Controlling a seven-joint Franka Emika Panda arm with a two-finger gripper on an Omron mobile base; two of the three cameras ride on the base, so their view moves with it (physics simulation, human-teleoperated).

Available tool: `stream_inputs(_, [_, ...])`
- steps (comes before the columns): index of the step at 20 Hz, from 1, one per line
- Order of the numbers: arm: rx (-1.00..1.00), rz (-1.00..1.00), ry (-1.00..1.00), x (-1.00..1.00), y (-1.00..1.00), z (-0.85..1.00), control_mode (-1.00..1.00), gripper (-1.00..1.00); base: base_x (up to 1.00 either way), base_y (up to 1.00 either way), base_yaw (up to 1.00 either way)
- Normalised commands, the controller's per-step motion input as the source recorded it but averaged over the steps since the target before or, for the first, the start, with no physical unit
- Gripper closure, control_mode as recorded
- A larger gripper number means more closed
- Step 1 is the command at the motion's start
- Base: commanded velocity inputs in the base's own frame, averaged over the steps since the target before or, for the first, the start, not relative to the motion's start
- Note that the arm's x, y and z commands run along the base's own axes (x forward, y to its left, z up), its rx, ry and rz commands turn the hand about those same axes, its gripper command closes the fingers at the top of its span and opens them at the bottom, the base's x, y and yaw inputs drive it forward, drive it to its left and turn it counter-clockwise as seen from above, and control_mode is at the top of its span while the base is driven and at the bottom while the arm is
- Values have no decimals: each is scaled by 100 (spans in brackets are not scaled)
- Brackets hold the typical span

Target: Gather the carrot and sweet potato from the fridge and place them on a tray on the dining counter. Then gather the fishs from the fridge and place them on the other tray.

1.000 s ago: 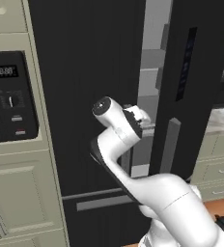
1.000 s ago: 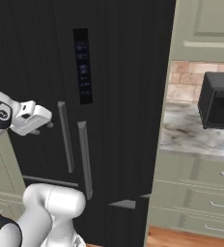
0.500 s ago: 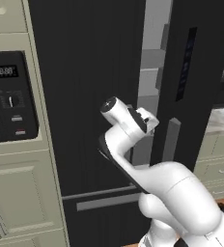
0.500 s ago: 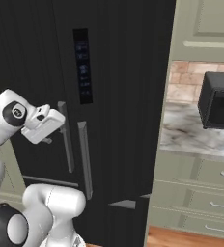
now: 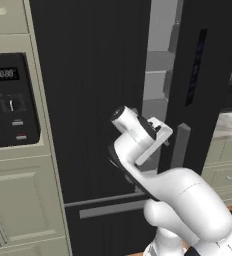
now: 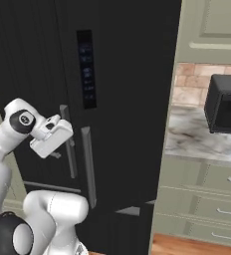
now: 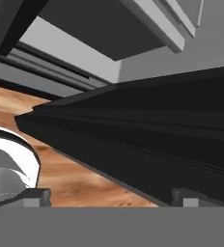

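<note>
Wooden floor point(image 7: 80, 181) lies nearest, a warm brown strip low in the hand view, and a piece of it shows also at the bottom of the right base view. Above it, in the hand view, a black fridge door edge runs across the picture, and behind it a light-grey shelf point(image 7: 133, 29) of the interior is seen from below.

The gripper point(image 7: 111, 195) has its two dark tips far apart, so the claw is spread wide, and nothing is between them. In the left base view the gripper point(image 5: 155, 137) is up at the seam of the two doors, just beside the grey handle point(image 5: 180, 145) of the right door. In the right base view the hand point(image 6: 53, 137) is close to the two long handles point(image 6: 87, 164).

The fridge point(image 5: 93, 100) stands just behind the arm. Its right door is partly open, and through the gap the grey shelves point(image 5: 158, 85) are visible. No carrot, sweet potato or fish can be made out on them. On the right door there is a narrow dark panel point(image 6: 86, 67) with small bluish marks, too small to read.

Left of the fridge a beige cabinet holds an oven point(image 5: 10, 100); its display point(image 5: 4, 74) shows pale digits that I cannot read surely. Far right, a dark microwave point(image 6: 227, 104) stands on a marble counter point(image 6: 197, 139) before a brick wall.
</note>
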Motion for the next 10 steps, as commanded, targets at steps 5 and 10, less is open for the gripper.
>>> stream_inputs(5, [-6,-6,1,-52,-42,-23,-100,-100,0,0,0])
stream_inputs(10, [-4,-7,0,-45,-55,-8,-100,-100,0,0,0])
